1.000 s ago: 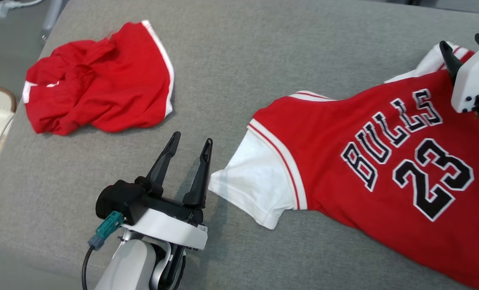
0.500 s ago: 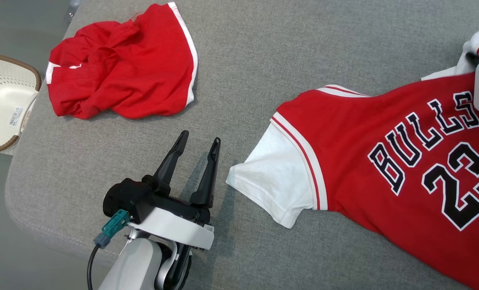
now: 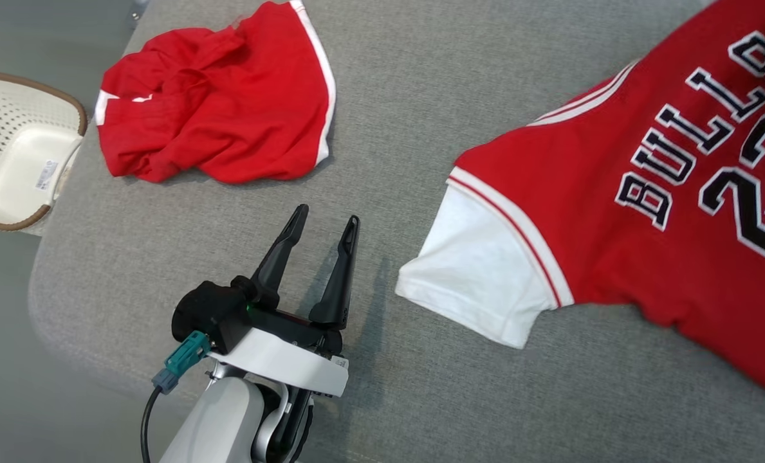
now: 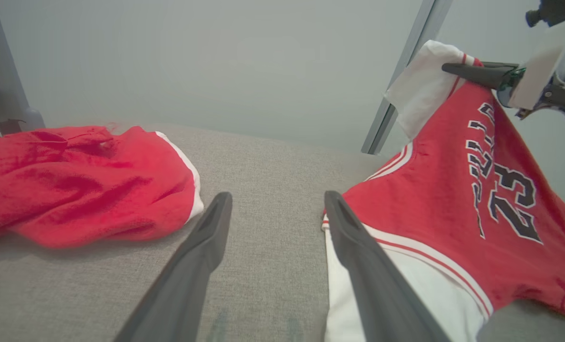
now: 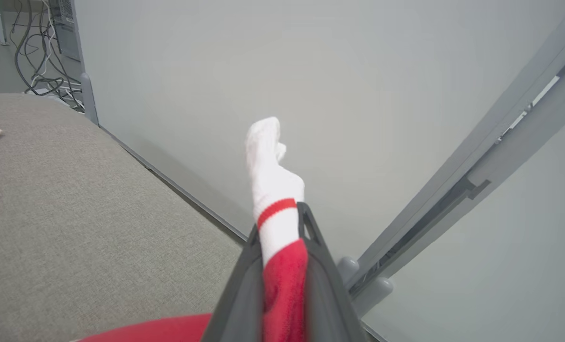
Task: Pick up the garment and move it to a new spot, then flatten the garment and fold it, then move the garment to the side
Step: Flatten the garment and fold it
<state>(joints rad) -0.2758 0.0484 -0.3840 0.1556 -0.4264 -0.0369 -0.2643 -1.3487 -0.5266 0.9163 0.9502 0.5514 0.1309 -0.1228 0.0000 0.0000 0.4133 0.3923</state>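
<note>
Grey cushion [image 3: 421,96] — jersey [image 3: 614,212] held up near edge.

The shorts [image 3: 228,122] lie on the counter's [image 3: 388,109] far left and the jersey [image 3: 614,212] on its right, well apart. The left hand [image 3: 327,215] is between them, nearer the front, just beside the jersey's near sleeve. A basket [image 3: 9,154] stands beyond the counter's left edge. The right hand [image 5: 278,221] holds the jersey's far sleeve.

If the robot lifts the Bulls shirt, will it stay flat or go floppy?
Probably floppy: the jersey hangs sloping from the right gripper, which pinches its white corner. It is likely light too, since a thin pinch seems to lift it.
</note>
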